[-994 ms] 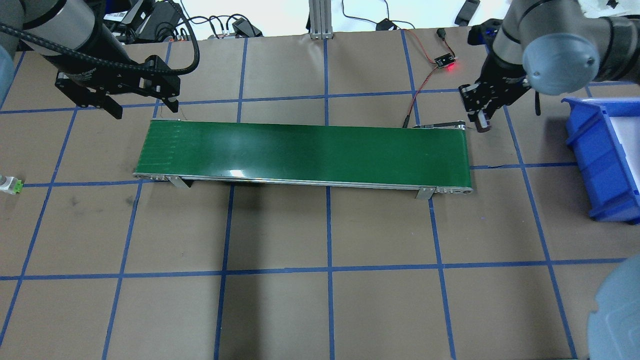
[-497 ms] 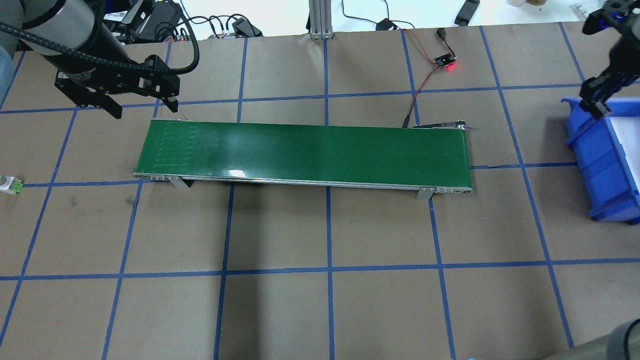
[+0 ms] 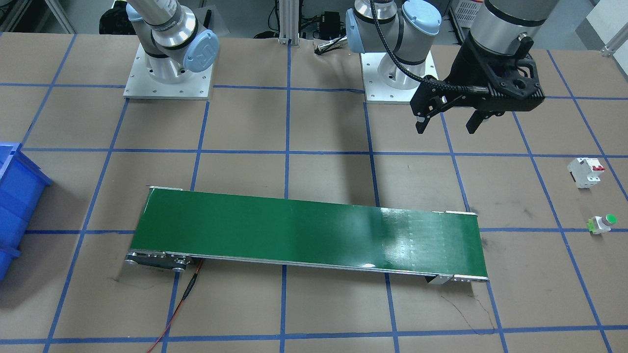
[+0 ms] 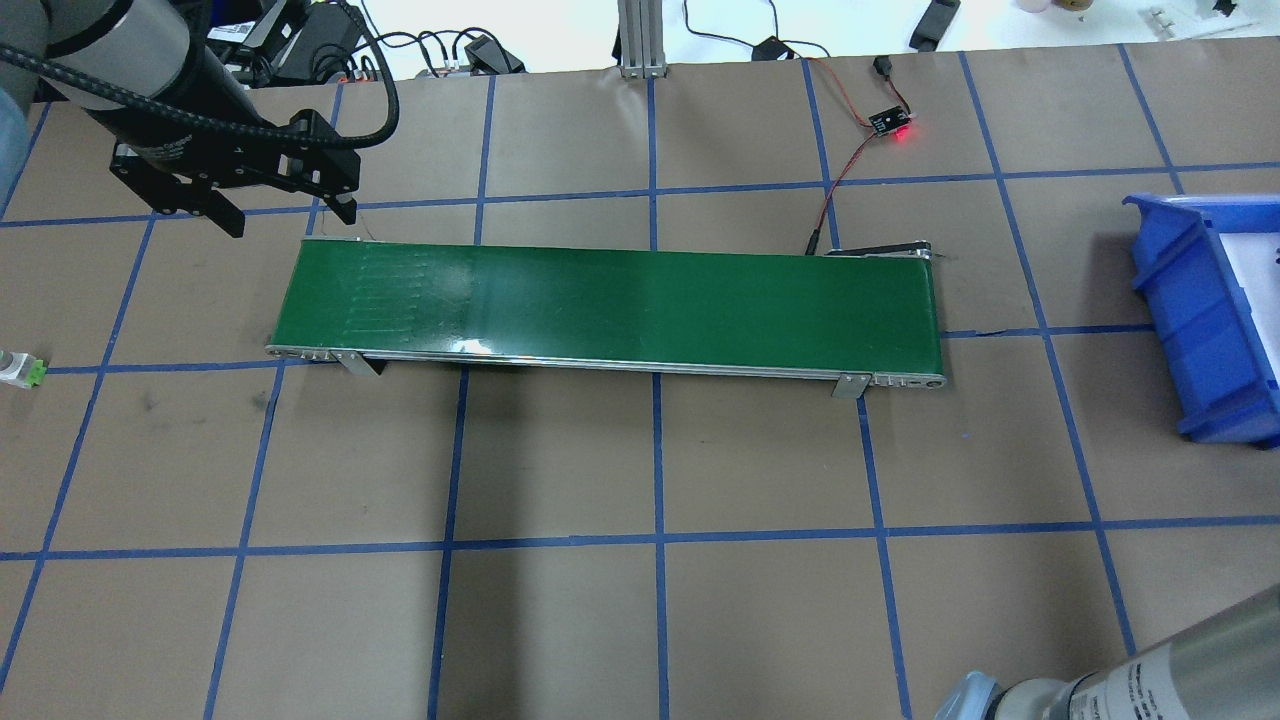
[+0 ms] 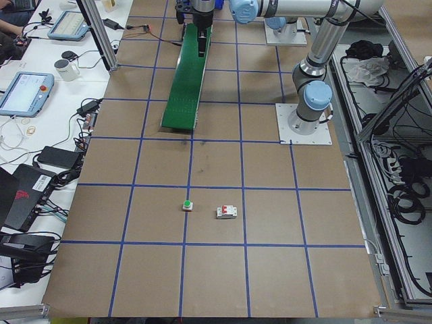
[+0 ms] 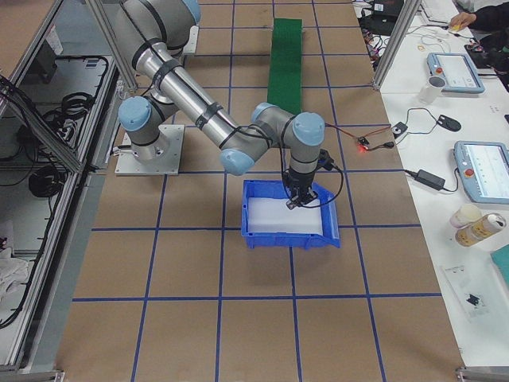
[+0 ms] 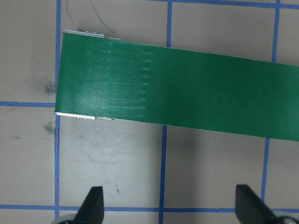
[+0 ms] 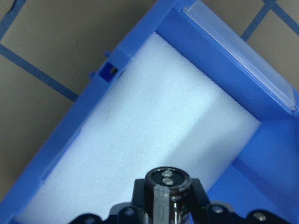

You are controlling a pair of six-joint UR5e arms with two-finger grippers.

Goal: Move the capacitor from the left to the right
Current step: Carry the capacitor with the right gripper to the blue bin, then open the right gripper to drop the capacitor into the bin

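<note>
So the right gripper [image 6: 295, 200] fingers pinch the capacitor [image 8: 167, 186], bottom center, over the blue bin [image 8: 210, 60] foam [image 8: 140, 121], probably for a soft drop; left gripper [image 7: 170, 207] fingers spread, empty.

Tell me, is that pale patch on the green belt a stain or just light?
Probably reflected light: in the front-facing view the green belt carries a soft-edged whitish sheen; in the overhead view it is fainter, with a glint on the near edge.

Glossy belt [image 4: 620, 300], matt paper tabletop [image 4: 760, 450], plastic bin [image 4: 1200, 320] w/ foam [image 8: 140, 140], glossy-sleeved capacitor [image 8: 166, 192].
</note>
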